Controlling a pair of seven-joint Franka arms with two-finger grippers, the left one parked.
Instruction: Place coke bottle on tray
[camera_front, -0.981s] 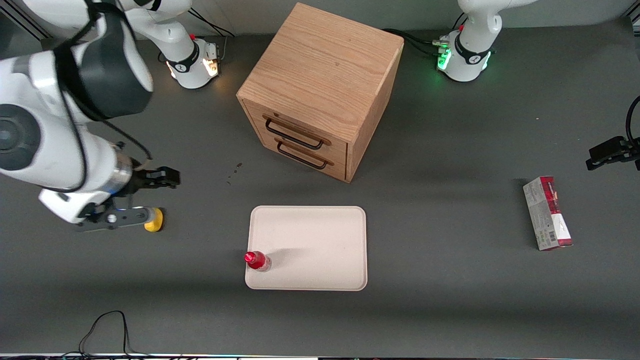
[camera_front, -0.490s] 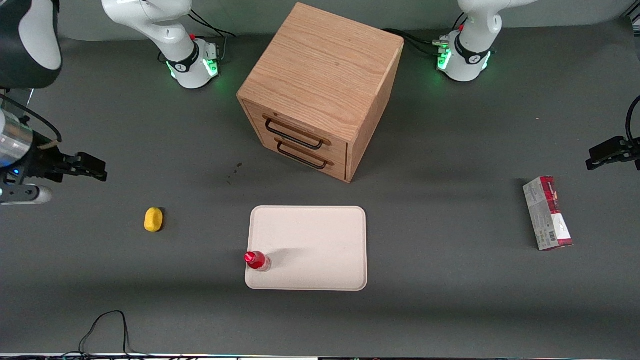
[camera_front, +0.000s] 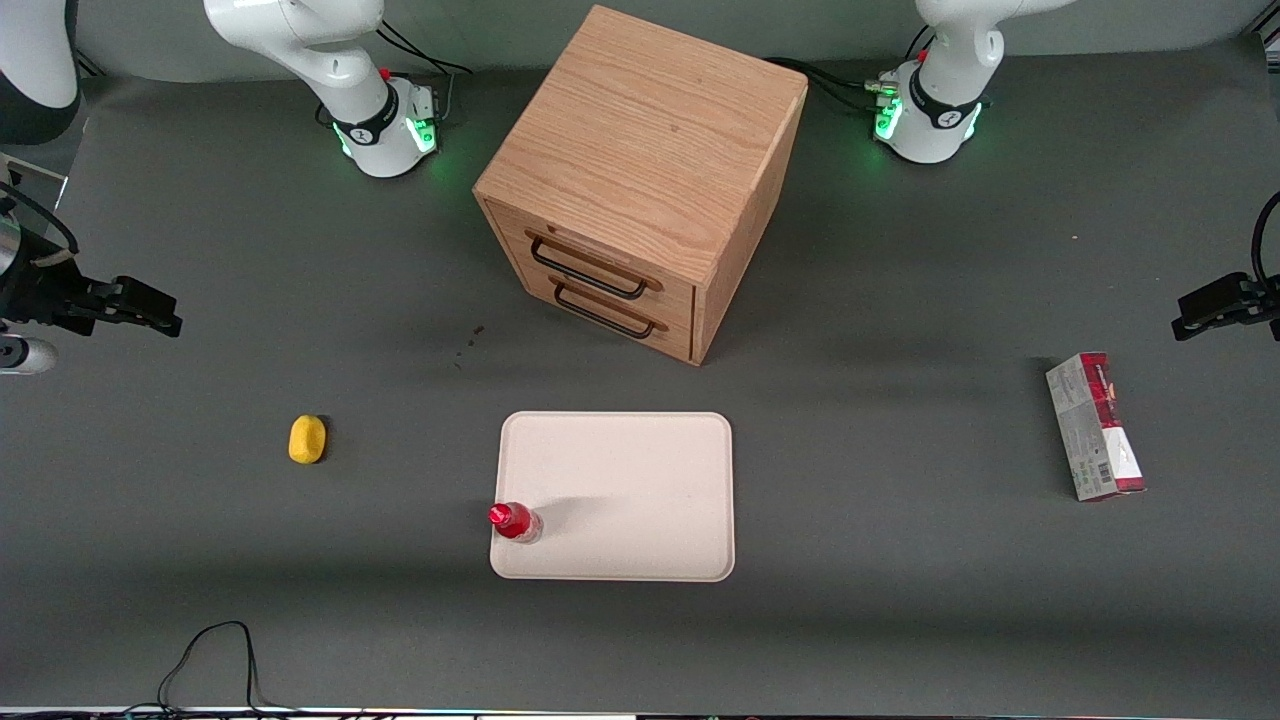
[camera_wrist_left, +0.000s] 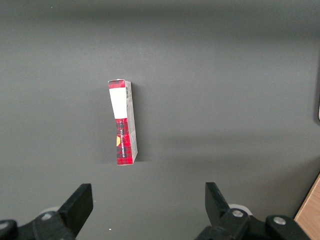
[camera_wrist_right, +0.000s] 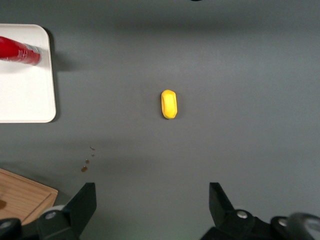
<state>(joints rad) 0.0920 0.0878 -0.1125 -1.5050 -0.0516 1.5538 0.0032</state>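
While the coke bottle (camera_front: 515, 521) stands upright on the tray (camera_front: 630, 480), in the corner nearest the front camera on the working arm's side, the pincer (camera_wrist_right: 152, 207) hangs high above the worktop (camera_front: 900, 600) with its two fingers spread wide and nothing between them. In the front view the pincer (camera_front: 130, 305) shows at the working arm's end of the worktop, well apart from the tray and farther from the front camera than it. The wrist camera looks straight down between the dark fingertips (camera_wrist_right: 82, 205) onto a yellow lemon-like lump (camera_wrist_right: 169, 104), which lies alone on the worktop, well apart from the tray toward the working arm's end. The bottle's red cap and label (camera_wrist_right: 19, 50) show over the tray's rounded corner (camera_wrist_right: 30, 100). A wooden drawer cabinet (camera_front: 640, 170) stands farther from the front camera than the tray, its two drawer fronts turned toward it. A red-and-grey carton (camera_front: 1095, 425) lies well apart from the tray toward the parked arm's end.
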